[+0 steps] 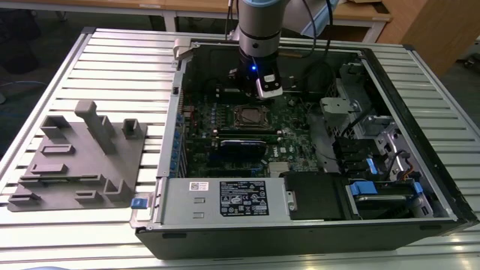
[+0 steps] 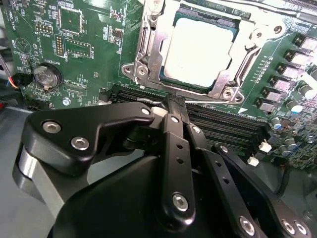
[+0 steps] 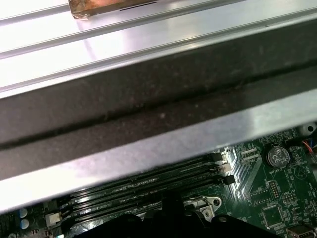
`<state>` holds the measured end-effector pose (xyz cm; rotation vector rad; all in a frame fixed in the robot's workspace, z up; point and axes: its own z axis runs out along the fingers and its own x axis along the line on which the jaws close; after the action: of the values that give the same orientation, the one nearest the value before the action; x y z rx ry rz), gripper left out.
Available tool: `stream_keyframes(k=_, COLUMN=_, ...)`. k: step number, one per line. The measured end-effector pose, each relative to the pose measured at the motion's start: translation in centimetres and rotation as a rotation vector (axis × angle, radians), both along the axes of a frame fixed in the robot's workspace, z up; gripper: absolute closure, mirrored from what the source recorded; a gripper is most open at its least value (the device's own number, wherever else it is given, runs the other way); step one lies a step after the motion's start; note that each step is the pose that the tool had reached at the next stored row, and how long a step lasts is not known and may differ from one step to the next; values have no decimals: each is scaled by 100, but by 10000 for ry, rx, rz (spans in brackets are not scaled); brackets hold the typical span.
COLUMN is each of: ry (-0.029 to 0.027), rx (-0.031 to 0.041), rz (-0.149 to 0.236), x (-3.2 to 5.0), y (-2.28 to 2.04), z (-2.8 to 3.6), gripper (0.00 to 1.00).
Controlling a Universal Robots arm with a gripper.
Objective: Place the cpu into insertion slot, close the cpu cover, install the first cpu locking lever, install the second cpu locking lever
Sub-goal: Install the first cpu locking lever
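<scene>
Cpu (image 2: 198, 52): lies flat in the slot (image 1: 248, 116), its pale top showing through the cover's window.
Cover (image 2: 148, 47): appears to be down over the cpu, framing it on all sides. Whether it sits fully flush cannot be told.
Lever (image 2: 142, 34): a thin bright rod along one side of the socket, probably one of the two. Whether it is latched cannot be told.
Tool (image 2: 177, 101): narrow, its two black fingers pressed together with nothing visible between them. The tips sit just at the socket's near edge, above the memory slots (image 2: 223, 124).
Arm: in the exterior view it comes down into the open case (image 1: 300, 225), with the tool near the socket and slightly beyond it.
Step in hand (judgement): lever work, since the cpu and cover look placed.
Method, contact: push with the closed fingertips on the lever's end, not on the cover frame or the cpu top.
Method, path: sweep the lever down and then sideways under its hook, keeping the force low and steady.
Method, clearance: keep the tips off the memory slot clips and the small parts on the board (image 2: 89, 29).
Risk: the tips could slip off the thin rod and scrape the board, or a raised cover could stop the lever short of its latch.
Setting: the case lies on a slatted bench (image 1: 112, 62).
</scene>
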<state>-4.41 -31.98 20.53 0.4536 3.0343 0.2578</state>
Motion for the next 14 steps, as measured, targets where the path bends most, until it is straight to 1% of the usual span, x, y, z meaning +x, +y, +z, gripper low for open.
stream_keyframes(k=10, ry=1, rx=-1, rz=-9, x=3, y=1, z=4, gripper=89)
stream_keyframes(k=14, ry=1, rx=-5, rz=-26, x=7, y=26, z=4, gripper=89)
